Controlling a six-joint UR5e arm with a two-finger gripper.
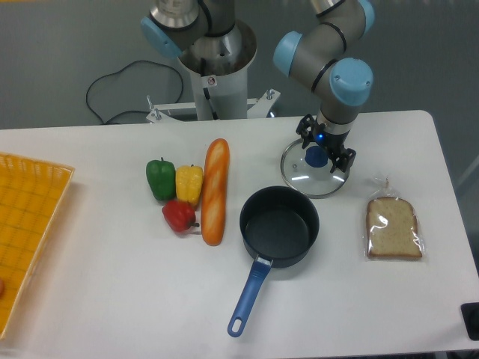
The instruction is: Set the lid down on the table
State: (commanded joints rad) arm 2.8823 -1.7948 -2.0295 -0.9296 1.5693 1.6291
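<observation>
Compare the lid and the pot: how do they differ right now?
The lid is clear glass with a blue knob; the pot is dark and opaque with a long blue handle. The gripper is at the lid's knob; the pot stands free, uncovered. Both are round, similar in width.

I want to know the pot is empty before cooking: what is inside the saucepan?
Nothing shows inside the saucepan: its dark bottom is bare. The lid is off, lying on the table behind it, under the gripper.
</observation>
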